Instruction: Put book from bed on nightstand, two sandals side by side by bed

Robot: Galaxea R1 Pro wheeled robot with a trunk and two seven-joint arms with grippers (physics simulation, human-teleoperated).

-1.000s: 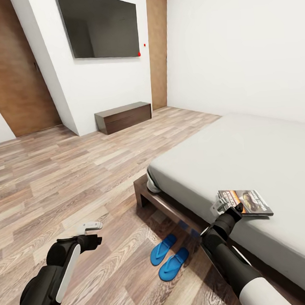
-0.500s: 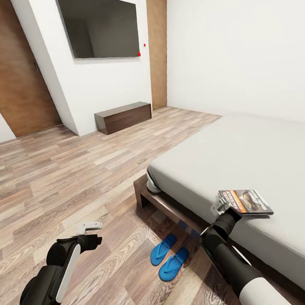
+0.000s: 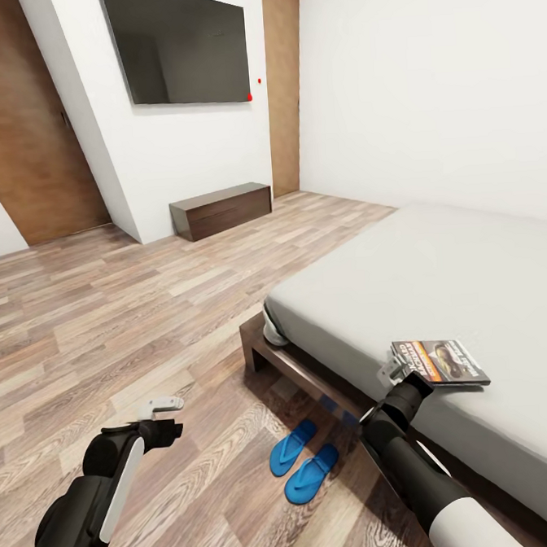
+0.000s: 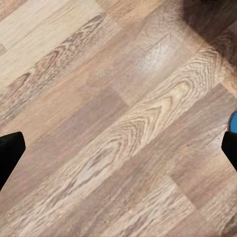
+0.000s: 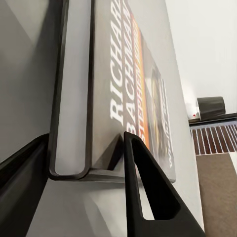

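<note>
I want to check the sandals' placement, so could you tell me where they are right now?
In the head view, the two sandals lie side by side on the wood floor, beside the bed frame's near corner, between the robot's arms.

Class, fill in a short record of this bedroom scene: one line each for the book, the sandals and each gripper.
book: on the bed's near edge, its edge between the right gripper's fingers
sandals: blue pair, side by side on the floor beside the bed frame
right gripper: closed on the book
left gripper: open, holding nothing, above bare floor
</note>
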